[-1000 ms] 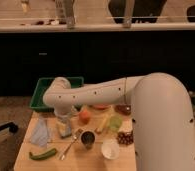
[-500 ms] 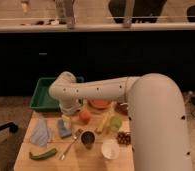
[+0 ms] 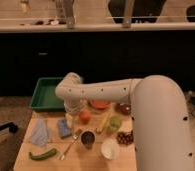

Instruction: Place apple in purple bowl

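The white arm reaches from the right over the wooden table, ending beside the green tray at the far left. The purple bowl sits just right of the orange bowl. The gripper hangs with jaws spread and empty, just left of the apple

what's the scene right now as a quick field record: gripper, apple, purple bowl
gripper: fingers open, low over the table, just left of the apple
apple: on the table, not held
purple bowl: on the table, right of the orange bowl, at the arm's edge
apple to bowl: apart, bowl lies to the apple's right and further back
task state: apple not yet in the purple bowl
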`<act>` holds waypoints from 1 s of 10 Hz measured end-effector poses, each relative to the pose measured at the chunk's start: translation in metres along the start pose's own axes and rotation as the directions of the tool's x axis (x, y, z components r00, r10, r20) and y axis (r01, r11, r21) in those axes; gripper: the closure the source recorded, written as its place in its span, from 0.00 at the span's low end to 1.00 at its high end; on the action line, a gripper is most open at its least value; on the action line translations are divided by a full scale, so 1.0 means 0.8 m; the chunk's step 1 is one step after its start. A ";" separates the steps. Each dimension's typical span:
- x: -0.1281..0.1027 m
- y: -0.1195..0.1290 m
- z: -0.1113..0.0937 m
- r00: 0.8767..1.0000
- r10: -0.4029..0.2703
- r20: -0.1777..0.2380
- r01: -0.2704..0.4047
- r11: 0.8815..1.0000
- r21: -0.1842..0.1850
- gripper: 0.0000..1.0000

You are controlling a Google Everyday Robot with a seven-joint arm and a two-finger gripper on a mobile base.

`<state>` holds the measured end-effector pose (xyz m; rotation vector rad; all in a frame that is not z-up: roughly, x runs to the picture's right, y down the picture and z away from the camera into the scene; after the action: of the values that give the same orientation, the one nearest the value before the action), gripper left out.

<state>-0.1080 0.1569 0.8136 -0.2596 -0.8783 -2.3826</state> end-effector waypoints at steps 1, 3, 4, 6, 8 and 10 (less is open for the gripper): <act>-0.003 0.004 0.002 1.000 0.016 -0.018 -0.016 1.000 0.006 0.20; -0.012 0.015 0.010 0.997 0.051 -0.054 -0.049 0.998 0.032 0.20; -0.016 0.022 0.013 0.996 0.061 -0.066 -0.058 0.997 0.046 0.20; -0.014 0.031 0.019 0.994 0.061 -0.085 -0.055 0.996 0.072 0.20; -0.012 0.040 0.023 0.994 0.059 -0.093 -0.052 0.995 0.083 0.20; -0.009 0.050 0.029 0.994 0.057 -0.090 -0.048 0.995 0.092 0.20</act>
<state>-0.0795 0.1503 0.8499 -0.1338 -0.9215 -2.2805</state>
